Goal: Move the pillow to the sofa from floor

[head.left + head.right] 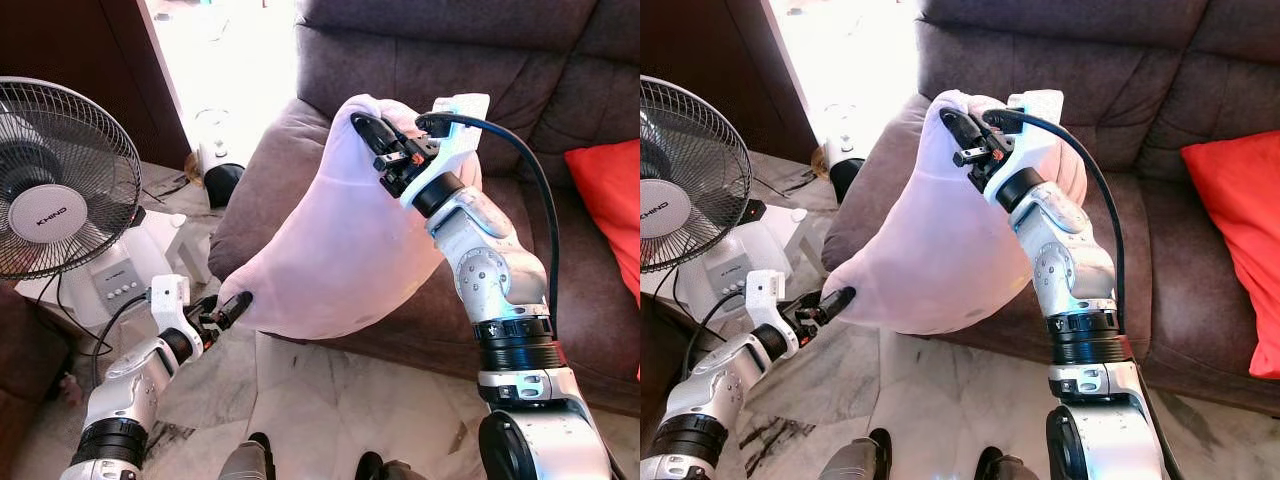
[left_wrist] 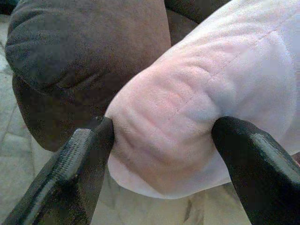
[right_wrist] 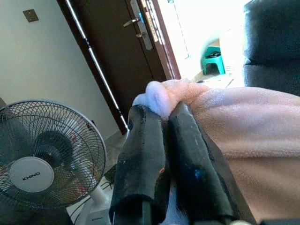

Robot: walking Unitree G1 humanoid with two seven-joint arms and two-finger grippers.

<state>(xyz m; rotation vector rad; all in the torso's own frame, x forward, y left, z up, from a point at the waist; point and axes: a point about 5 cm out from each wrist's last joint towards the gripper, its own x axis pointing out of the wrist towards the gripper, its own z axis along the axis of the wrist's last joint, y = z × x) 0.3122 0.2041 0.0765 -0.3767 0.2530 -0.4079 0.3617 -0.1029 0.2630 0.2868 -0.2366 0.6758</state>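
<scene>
Right gripper pinches the top corner of the pale pink pillow; left gripper clamps its lower corner. Pillow hangs against the brown sofa front, long axis slanting up toward the backrest, off the floor.

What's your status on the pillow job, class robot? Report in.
Left gripper clamped on pillow's lower corner. Right gripper pinching top corner. Pillow lifted, hanging against sofa armrest, not yet on seat. Fan close at left.
</scene>
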